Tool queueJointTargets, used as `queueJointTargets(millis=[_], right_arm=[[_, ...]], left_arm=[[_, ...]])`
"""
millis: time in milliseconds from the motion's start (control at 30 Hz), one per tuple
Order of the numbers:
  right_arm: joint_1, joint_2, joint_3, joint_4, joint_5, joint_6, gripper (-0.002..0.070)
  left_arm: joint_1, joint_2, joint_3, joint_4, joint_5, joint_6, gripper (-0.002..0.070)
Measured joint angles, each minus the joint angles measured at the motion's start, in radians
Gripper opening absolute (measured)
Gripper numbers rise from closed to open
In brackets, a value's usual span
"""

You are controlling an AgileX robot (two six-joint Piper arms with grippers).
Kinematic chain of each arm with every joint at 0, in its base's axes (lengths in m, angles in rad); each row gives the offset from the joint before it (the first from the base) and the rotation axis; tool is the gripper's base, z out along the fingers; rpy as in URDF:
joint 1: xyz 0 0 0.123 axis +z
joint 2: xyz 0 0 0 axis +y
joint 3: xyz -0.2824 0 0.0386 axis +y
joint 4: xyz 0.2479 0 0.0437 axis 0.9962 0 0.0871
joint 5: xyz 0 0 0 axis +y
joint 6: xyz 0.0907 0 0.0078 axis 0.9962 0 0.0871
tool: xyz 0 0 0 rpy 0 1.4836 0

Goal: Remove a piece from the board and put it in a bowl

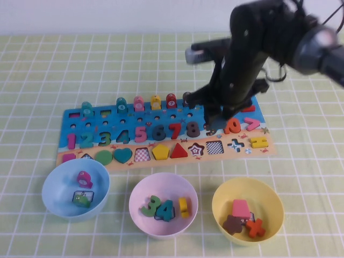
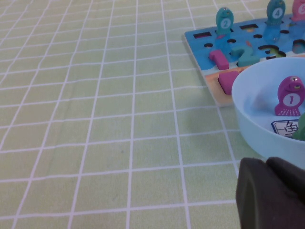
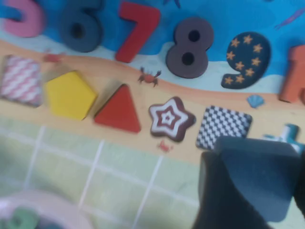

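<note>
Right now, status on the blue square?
Right gripper over the board, shut on the blue square. Left gripper parked beside the light blue bowl. Nothing visibly between the square and yellow bowl.

Right arm over the board's right half, three bowls in front.
Right gripper low over the board by the dark 8, fingers hidden. Pale yellow bowl near right, holding a pink trapezoid and brown star. Left gripper out of sight.
</note>
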Motion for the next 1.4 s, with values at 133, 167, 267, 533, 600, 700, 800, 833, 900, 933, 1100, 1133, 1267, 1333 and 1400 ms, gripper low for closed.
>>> queueJointTargets(millis=[133,167,267,533,600,700,800,833,900,933,1100,1133,1267,1333,1400], right_arm=[[0.007,-0.093,0.035,-0.016,0.009,-0.01,0.0285],[0.009,-0.107,0.046,-0.018,0.009,-0.01,0.0285],[0.016,-0.147,0.121,-0.018,0.009,-0.016,0.0285],[0.07,-0.347,0.482,-0.008,0.007,-0.041,0.0284],[0.079,-0.406,0.568,0.009,-0.015,-0.037,0.0284],[0.089,-0.477,0.672,0.021,-0.073,-0.027,0.0284],[0.09,-0.491,0.723,0.027,-0.1,-0.022,0.0285],[0.09,-0.486,0.732,0.027,-0.104,-0.022,0.0284],[0.09,-0.476,0.739,0.027,-0.118,-0.021,0.0285],[0.09,-0.468,0.738,0.027,-0.127,-0.021,0.0284],[0.09,-0.437,0.741,0.03,-0.154,-0.021,0.0312],[0.09,-0.429,0.741,0.031,-0.158,-0.021,0.0341],[0.09,-0.42,0.741,0.033,-0.172,-0.021,0.0537],[0.09,-0.42,0.741,0.033,-0.176,-0.021,0.0589],[0.09,-0.431,0.741,0.033,-0.184,-0.021,0.0594]], left_arm=[[0.0,0.0,0.0,0.0,0.0,0.0,-0.0004],[0.0,0.0,0.0,0.0,0.0,0.0,-0.0004],[0.0,0.0,0.0,0.0,0.0,0.0,-0.0004],[0.0,0.0,0.0,0.0,0.0,0.0,-0.0004],[0.0,0.0,0.0,0.0,0.0,0.0,-0.0004],[0.0,0.0,0.0,0.0,0.0,0.0,-0.0004],[0.0,0.0,0.0,0.0,0.0,0.0,-0.0004],[0.0,0.0,0.0,0.0,0.0,0.0,-0.0004],[0.0,0.0,0.0,0.0,0.0,0.0,-0.0004],[0.0,0.0,0.0,0.0,0.0,0.0,-0.0004],[0.0,0.0,0.0,0.0,0.0,0.0,-0.0004],[0.0,0.0,0.0,0.0,0.0,0.0,-0.0004],[0.0,0.0,0.0,0.0,0.0,0.0,-0.0005],[0.0,0.0,0.0,0.0,0.0,0.0,-0.0004],[0.0,0.0,0.0,0.0,0.0,0.0,-0.0004]])
